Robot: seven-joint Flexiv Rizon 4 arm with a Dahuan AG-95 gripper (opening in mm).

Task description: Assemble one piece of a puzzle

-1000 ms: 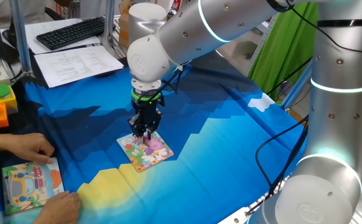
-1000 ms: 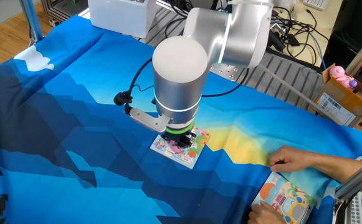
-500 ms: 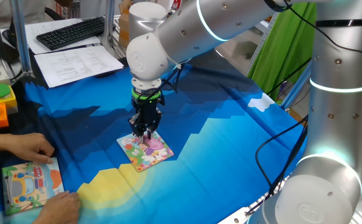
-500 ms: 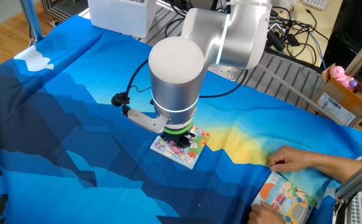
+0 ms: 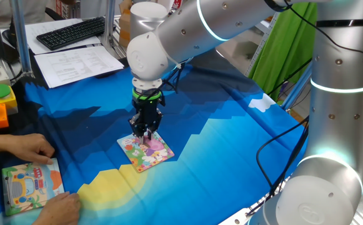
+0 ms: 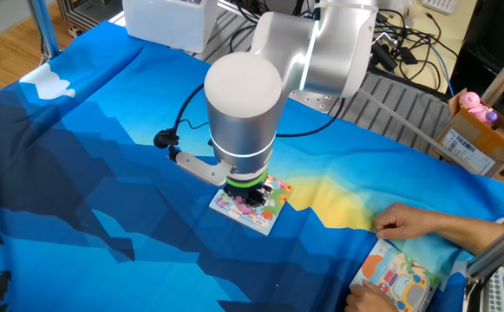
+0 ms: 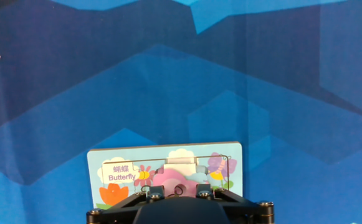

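I see my silver arm's hand (image 6: 247, 192) planted on the small square cartoon-girl puzzle board (image 6: 265, 211) mid-tabletop on the blue patterned cloth (image 6: 87, 165); its fingers are mostly closed, down at the girl piece.

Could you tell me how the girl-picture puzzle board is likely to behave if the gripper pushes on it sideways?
The puzzle lies flat and thin on a smooth blue cloth, so it would probably slide or spin rather than tip. It looks like stiff card, so likely no bending. It seems light; the gripper, low over it, might drag it or wrinkle the cloth.
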